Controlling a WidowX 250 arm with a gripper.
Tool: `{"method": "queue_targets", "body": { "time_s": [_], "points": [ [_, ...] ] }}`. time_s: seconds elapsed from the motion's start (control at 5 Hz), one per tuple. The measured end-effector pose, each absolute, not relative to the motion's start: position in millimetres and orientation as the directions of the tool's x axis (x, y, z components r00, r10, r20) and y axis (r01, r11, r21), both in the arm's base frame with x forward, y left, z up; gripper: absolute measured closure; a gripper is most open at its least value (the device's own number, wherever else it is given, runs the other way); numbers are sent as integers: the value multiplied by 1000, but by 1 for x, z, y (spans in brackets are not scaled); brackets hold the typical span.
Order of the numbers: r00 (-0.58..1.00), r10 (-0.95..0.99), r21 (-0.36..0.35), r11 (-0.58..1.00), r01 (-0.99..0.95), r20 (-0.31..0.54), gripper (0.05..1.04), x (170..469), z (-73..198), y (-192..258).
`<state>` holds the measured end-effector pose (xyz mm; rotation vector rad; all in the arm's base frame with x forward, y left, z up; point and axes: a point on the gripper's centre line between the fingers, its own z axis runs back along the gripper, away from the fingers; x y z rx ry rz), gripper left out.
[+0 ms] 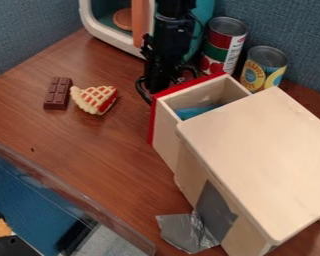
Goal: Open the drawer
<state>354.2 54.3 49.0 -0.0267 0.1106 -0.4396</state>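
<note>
A pale wooden cabinet (263,155) stands at the right, tilted toward the lower right of the view. Its drawer (168,135), with a red front panel, sticks out toward the upper left, and something blue (195,111) lies inside it. My gripper (164,90) hangs down at the outer side of the red front, close against it. Whether it touches the front or a handle there is hidden, and its lower end is dark and partly covered.
A chocolate bar (58,93) and a pie slice (94,99) lie left of the drawer. Two cans, one red and green (223,45) and one yellow (263,69), stand behind it. A white and teal toy appliance (106,30) is at the back. Silver tape (184,231) hangs by the cabinet.
</note>
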Motion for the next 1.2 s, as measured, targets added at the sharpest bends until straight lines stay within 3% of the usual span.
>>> {"method": "queue_targets", "body": {
  "time_s": [0.4,0.6,0.8,1.0,1.2],
  "points": [
    [876,-463,-63,886,459,-136,956,362,48,68],
    [859,-487,-73,873,481,-159,912,364,47,70],
    [824,-532,-92,846,524,-197,683,363,45,75],
    [804,-552,-106,833,542,-221,373,363,49,76],
    [809,-551,-124,834,537,-203,113,360,57,75]
  ]
}}
